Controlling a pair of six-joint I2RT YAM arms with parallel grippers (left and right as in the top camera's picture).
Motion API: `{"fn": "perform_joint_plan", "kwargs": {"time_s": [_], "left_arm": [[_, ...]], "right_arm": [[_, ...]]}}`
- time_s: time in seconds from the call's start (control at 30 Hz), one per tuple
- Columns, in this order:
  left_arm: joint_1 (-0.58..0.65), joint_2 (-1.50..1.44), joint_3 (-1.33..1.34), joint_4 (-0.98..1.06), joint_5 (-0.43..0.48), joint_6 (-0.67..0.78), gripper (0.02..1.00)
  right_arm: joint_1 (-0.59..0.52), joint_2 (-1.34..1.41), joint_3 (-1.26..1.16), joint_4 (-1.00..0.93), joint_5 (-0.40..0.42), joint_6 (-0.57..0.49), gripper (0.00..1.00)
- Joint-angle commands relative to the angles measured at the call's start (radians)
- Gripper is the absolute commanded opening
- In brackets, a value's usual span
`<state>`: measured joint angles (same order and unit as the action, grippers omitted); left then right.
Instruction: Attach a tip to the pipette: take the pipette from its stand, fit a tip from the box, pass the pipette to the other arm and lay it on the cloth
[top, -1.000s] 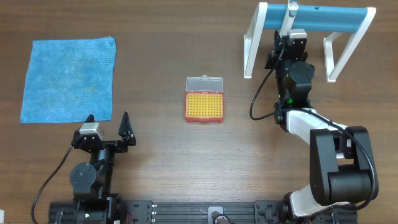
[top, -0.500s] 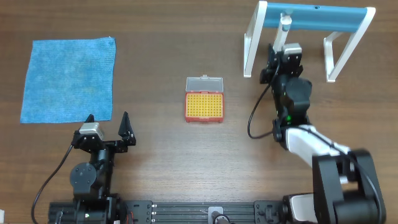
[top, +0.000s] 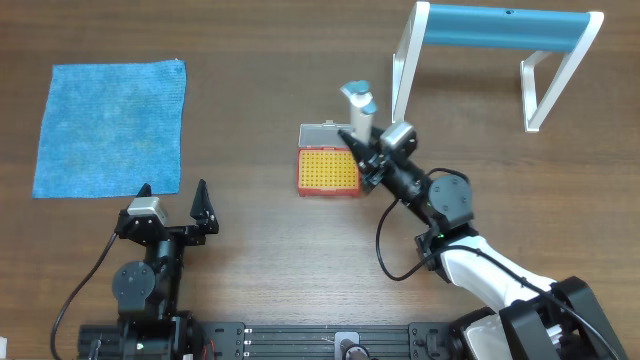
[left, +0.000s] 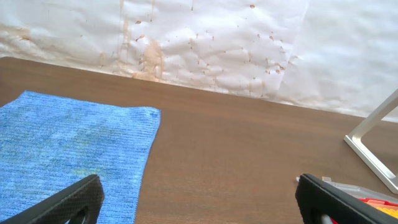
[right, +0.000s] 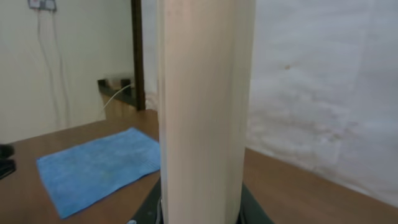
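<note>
My right gripper (top: 368, 150) is shut on the white pipette (top: 357, 105), held upright above the right edge of the orange tip box (top: 328, 172) in the top view. The pipette's pale barrel (right: 204, 106) stands close before the right wrist camera, between dark fingers (right: 152, 198). The tip box has its clear lid folded back. The blue-barred stand (top: 500, 27) at the back right holds nothing. The blue cloth (top: 110, 128) lies flat at the back left. My left gripper (top: 172, 195) rests open near its base, just in front of the cloth's front right corner (left: 134, 124).
The stand's white legs (top: 402, 75) rise just right of the pipette. A black cable (top: 385, 240) loops off the right arm. Bare wooden table (top: 250, 90) lies between cloth and tip box. A white wall (left: 249, 43) backs the table.
My right arm pulled the pipette off the stand's bar and swung it left and toward the tip box. The left arm stayed still.
</note>
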<state>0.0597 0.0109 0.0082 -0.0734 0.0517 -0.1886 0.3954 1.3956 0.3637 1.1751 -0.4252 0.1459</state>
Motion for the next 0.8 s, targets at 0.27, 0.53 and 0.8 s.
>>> {"fn": "perform_joint_plan", "kwargs": {"time_s": [0.27, 0.53, 0.8], "left_arm": [[-0.006, -0.007, -0.003, -0.006, -0.011, -0.013, 0.996], [-0.006, -0.007, -0.003, -0.006, -0.011, -0.013, 0.996], [-0.006, -0.007, -0.003, -0.006, -0.011, -0.013, 0.996]], "right_arm": [[0.112, 0.239, 0.092, 0.211, -0.026, 0.003, 0.082], [0.109, 0.360, 0.101, 0.288, -0.024, 0.003, 0.080], [0.096, 0.442, 0.171, 0.288, -0.025, 0.003, 0.082]]}}
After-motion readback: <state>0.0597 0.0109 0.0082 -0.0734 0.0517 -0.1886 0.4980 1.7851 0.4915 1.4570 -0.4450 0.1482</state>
